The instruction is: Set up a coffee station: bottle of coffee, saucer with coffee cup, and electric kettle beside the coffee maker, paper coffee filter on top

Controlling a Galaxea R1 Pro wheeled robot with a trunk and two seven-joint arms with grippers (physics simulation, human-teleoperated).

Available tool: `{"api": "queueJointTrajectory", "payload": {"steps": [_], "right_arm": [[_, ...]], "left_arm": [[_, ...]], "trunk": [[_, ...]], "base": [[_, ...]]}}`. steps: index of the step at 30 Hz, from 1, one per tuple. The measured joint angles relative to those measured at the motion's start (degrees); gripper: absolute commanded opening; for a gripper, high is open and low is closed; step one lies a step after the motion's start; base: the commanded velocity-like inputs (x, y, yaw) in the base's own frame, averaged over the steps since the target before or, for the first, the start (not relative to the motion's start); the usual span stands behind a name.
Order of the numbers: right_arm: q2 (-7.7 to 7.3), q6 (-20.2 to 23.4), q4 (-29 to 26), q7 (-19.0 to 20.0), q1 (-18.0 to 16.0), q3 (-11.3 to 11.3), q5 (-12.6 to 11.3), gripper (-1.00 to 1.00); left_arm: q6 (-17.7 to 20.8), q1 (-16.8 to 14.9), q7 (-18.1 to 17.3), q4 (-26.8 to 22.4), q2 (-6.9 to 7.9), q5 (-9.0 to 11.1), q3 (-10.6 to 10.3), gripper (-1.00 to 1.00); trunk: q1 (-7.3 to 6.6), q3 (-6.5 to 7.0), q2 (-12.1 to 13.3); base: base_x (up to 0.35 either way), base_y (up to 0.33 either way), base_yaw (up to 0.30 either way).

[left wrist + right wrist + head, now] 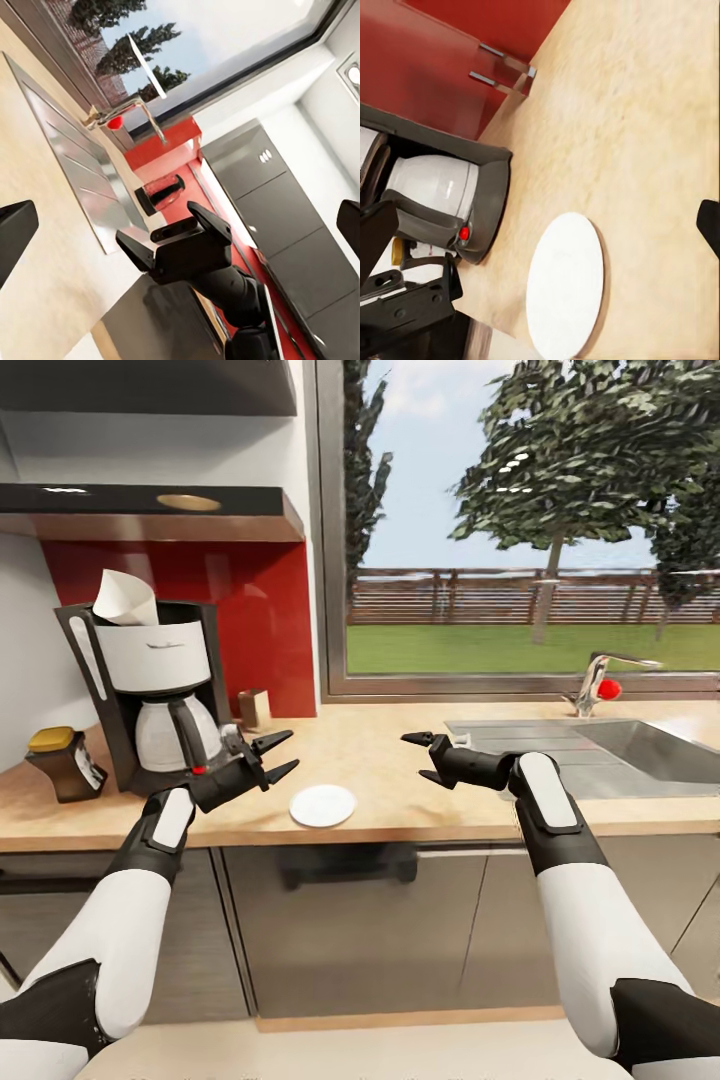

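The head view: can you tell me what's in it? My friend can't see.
Two open robot grippers, left and right, hover over a wooden countertop near a white saucer. A coffee maker topped with a paper filter stands left.

The coffee maker is set at the left of the kitchen countertop, against the back wall, with the paper coffee filter placed on top of it. The bottle of coffee is found just to its left. The saucer is laid flat to its right, nearer the front edge. The kitchen shelf is mounted above the machine. The sink is sunk into the countertop at the right, the faucet behind it, below the window.
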Motion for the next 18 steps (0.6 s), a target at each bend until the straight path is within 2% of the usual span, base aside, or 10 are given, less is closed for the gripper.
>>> {"api": "queueJointTrajectory", "payload": {"steps": [9, 14, 18], "right_arm": [[0.94, 0.0, 0.1, -0.1, 0.0, 0.0, -0.1, 1.0], [1.82, 0.0, 0.1, -0.1, -0.1, 0.0, -0.1, 1.0], [2.94, 0.0, 0.1, -0.1, -0.1, 0.0, -0.2, 1.0]], "left_arm": [[0.0, 0.0, 0.3, 0.0, -0.02, -0.1, 0.0, 1.0], [0.1, 0.0, 4.1, -0.3, 0.23, -0.1, 0.3, 1.0], [0.1, 0.0, 5.1, -0.4, 0.44, -0.2, -0.1, 1.0]], "trunk": [[-0.01, 0.0, 0.0], [-0.01, 0.0, 0.0], [-0.01, 0.0, 0.0]], "base": [[-0.006, -0.062, 0.0], [0.0, -0.01, 0.0], [0.0, -0.002, 0.0]]}}
